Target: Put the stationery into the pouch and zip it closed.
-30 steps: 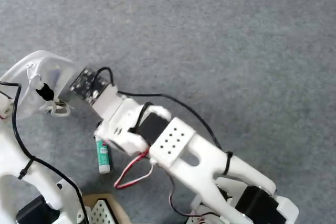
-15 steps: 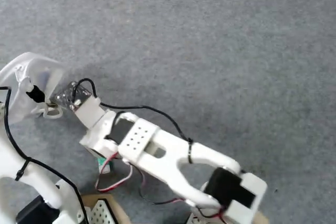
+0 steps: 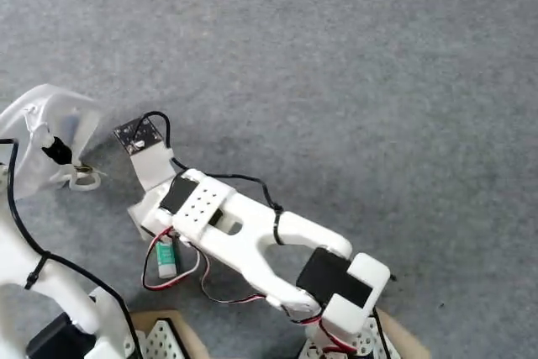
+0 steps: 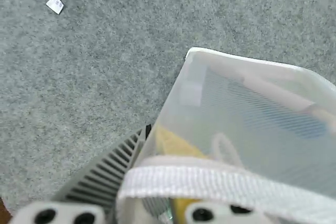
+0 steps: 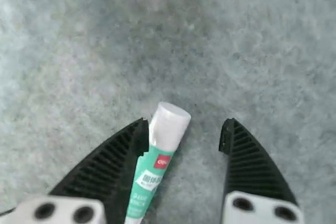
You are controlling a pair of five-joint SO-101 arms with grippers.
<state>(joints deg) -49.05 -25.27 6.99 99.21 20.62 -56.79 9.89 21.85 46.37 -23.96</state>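
A translucent white pouch (image 3: 46, 128) is lifted at the table's left side, and my left gripper (image 3: 60, 152) is shut on its zipper edge. In the left wrist view the pouch (image 4: 252, 114) hangs over the ribbed finger (image 4: 105, 177), with something yellow (image 4: 170, 142) showing through it. A green-and-white glue stick (image 3: 166, 256) lies on the grey mat near the front edge, partly under my right arm. My right gripper (image 5: 186, 127) is open just above it, and the glue stick (image 5: 157, 156) lies between the fingers, close to one of them.
The grey mat (image 3: 378, 98) stretches wide to the right and back. Both arm bases (image 3: 336, 325) stand at the front edge. A small white scrap (image 4: 55, 4) lies on the mat beyond the pouch.
My right arm still reaches left near the pouch, over the glue stick. The pouch has shifted slightly left in the left gripper.
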